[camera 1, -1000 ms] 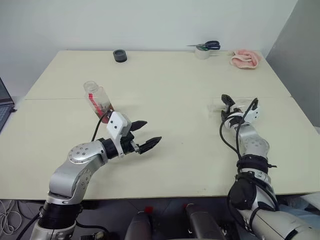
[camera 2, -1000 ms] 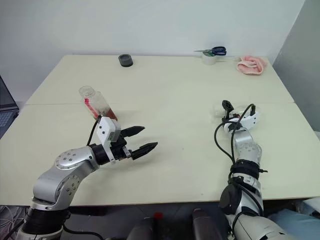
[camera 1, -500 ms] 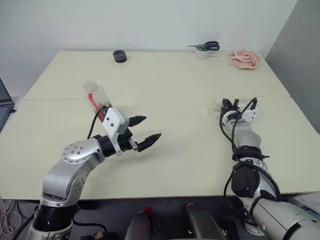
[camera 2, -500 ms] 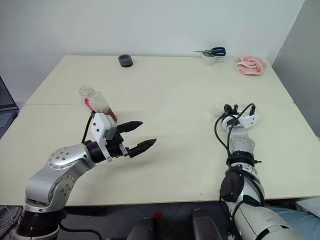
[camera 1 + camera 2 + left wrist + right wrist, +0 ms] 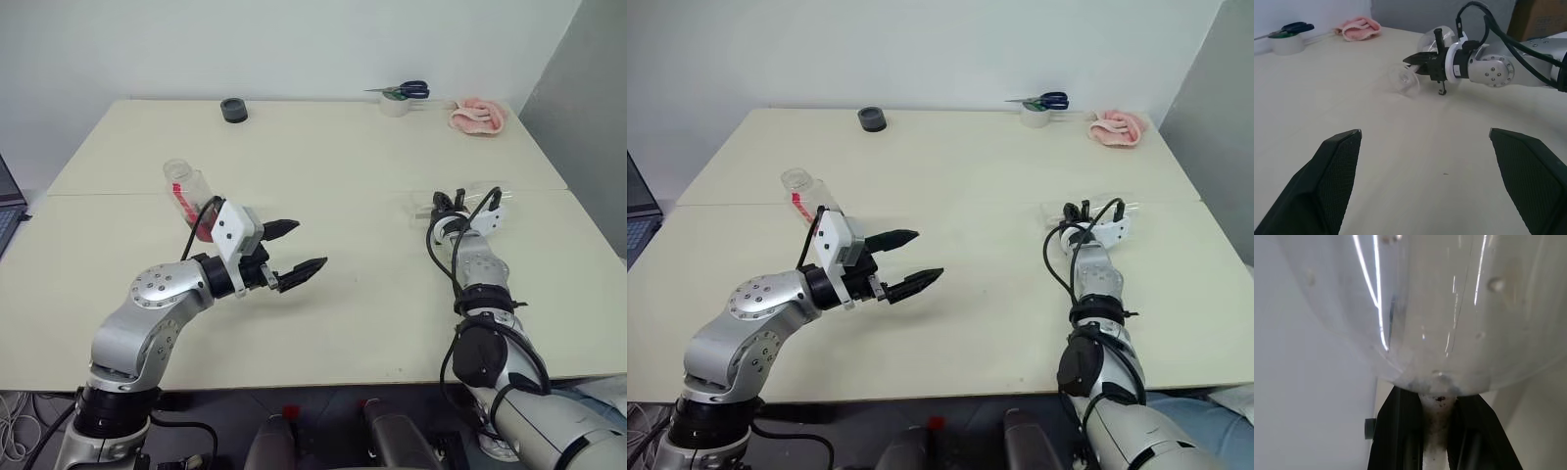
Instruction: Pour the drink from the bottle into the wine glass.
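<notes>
Two end effectors: right (image 5: 1436, 431) clamps the wine glass (image 5: 1405, 81) stem, left (image 5: 297, 249) gapes beside the bottle (image 5: 188, 194).

Table (image 5: 323, 166): pale cream top, a seam line running across it from left to right about midway back.
Bottle (image 5: 190, 197): on the left half just in front of the seam, upright, red label strip visible, dark drink low in the body.
Wine glass (image 5: 1409, 81): on the right half near the seam, lying on its side.
Black round item (image 5: 234, 109): far edge, left of centre.
Tape roll (image 5: 397, 104): far edge, right of centre; scissors (image 5: 407, 90) rest on top of it.
Pink cloth (image 5: 478, 115): far right corner, just beside the tape roll.
</notes>
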Controlling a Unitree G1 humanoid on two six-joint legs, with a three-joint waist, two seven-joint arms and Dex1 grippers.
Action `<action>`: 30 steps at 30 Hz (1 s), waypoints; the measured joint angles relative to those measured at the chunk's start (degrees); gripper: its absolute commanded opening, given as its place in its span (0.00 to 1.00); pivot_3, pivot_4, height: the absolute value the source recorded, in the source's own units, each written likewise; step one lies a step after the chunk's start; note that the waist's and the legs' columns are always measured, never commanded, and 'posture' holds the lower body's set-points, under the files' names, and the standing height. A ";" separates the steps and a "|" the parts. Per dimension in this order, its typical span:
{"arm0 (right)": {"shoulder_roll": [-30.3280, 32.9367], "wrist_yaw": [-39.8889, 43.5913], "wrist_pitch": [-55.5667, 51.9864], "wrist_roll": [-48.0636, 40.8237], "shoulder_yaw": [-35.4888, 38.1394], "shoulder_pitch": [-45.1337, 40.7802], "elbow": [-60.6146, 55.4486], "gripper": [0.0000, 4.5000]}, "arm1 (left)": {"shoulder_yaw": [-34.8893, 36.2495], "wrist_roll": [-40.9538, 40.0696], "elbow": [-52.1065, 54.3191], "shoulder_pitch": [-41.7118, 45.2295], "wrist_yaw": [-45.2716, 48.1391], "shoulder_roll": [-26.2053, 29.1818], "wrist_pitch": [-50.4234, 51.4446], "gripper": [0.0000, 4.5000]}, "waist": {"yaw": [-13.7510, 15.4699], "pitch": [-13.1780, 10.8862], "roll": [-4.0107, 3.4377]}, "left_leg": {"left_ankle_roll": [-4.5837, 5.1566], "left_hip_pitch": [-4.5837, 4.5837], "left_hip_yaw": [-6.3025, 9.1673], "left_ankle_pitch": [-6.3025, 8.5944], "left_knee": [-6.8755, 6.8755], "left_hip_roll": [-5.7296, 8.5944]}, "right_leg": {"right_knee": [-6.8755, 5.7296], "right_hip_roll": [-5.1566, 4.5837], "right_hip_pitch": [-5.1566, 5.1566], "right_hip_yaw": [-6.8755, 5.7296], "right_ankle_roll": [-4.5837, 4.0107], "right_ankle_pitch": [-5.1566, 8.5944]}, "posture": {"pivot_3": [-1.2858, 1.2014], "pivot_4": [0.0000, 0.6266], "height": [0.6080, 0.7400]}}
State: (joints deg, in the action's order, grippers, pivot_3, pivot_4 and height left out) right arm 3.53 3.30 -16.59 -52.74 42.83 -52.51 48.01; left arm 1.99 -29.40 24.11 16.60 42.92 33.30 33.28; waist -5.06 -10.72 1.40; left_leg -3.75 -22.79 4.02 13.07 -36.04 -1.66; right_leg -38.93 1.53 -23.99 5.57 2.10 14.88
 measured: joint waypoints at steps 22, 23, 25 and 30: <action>2.81 11.56 2.12 27.48 -32.49 7.55 -16.22 0.05 | 0.21 0.09 0.77 -2.97 -1.59 -0.75 0.00 1.00 | -0.16 -0.08 -0.13 | -0.01 -0.10 -0.04 0.00 0.11 -0.03 | -0.02 0.03 -0.23 0.09 -0.01 0.02 | 0.52 0.24 1.00; 2.74 12.35 2.93 30.07 -35.51 8.09 -18.16 0.05 | 0.39 0.09 0.76 -3.25 -1.55 -0.74 -0.03 1.00 | -0.15 -0.08 -0.13 | -0.01 -0.12 -0.03 0.00 0.11 -0.03 | -0.02 0.03 -0.25 0.07 -0.01 0.02 | 0.52 0.24 1.00; 2.11 13.87 5.45 35.46 -41.97 8.98 -22.52 0.05 | 0.88 0.14 0.71 -4.04 -1.48 -0.49 -0.26 1.00 | -0.05 -0.09 -0.13 | -0.01 -0.12 -0.02 0.00 0.09 -0.03 | -0.03 0.02 -0.24 0.06 -0.01 0.02 | 0.52 0.24 1.00; 0.59 13.93 13.20 44.88 -49.77 10.21 -27.76 0.05 | 1.75 0.16 0.71 -5.56 -1.56 -0.32 -0.59 1.00 | 0.41 -0.08 -0.12 | -0.02 -0.13 0.00 0.00 0.02 0.01 | -0.01 -0.05 -0.18 0.01 -0.01 0.02 | 0.52 0.24 1.00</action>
State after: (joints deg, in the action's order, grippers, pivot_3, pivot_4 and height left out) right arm 4.11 17.23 -3.39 -7.86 -6.94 -42.30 20.25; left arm 3.74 -29.24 24.82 11.04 41.35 32.97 32.69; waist -4.64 -10.80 1.27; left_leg -3.76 -22.92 4.01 13.07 -36.01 -1.65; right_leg -38.93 1.48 -24.17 5.58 2.09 14.90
